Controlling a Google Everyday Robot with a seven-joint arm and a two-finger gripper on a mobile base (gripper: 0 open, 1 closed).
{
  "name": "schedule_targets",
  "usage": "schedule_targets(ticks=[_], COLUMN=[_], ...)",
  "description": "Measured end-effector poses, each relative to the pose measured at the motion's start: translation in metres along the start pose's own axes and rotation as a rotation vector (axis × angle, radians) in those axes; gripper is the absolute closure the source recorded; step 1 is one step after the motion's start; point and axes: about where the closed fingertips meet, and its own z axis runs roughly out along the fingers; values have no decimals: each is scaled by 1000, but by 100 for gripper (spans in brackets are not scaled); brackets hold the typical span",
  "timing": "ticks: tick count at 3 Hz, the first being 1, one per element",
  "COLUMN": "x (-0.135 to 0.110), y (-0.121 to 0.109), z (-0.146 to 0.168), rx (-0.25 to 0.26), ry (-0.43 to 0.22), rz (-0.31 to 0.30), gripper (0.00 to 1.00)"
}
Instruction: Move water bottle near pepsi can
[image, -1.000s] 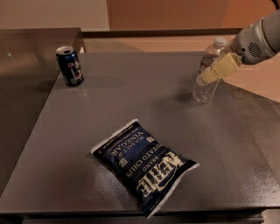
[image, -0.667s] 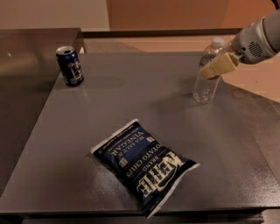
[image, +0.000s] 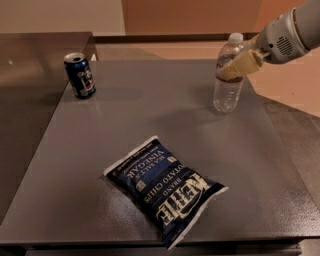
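Observation:
The water bottle (image: 227, 85), clear plastic with a white cap, is upright at the far right of the grey table (image: 165, 115). My gripper (image: 234, 69) reaches in from the upper right, and its tan fingers (image: 241, 64) are closed around the bottle's upper body. The bottle's base is at or just above the tabletop. The pepsi can (image: 80, 75), dark blue with a silver top, stands upright at the far left of the table, well apart from the bottle.
A large dark blue chip bag (image: 165, 192) lies flat in the front middle of the table. A darker counter (image: 30, 75) adjoins the table on the left. The table's right edge runs just past the bottle.
The bottle has stayed upright and has shifted slightly left and up with the gripper. The can and the chip bag have not moved.

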Motion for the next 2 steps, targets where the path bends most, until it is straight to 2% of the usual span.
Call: schedule_targets(ticks=[1, 2], x=[-38, -80], y=[15, 34], z=[17, 42], rx=[-51, -112], ry=[-49, -99], rz=[-44, -85], gripper=[100, 100])
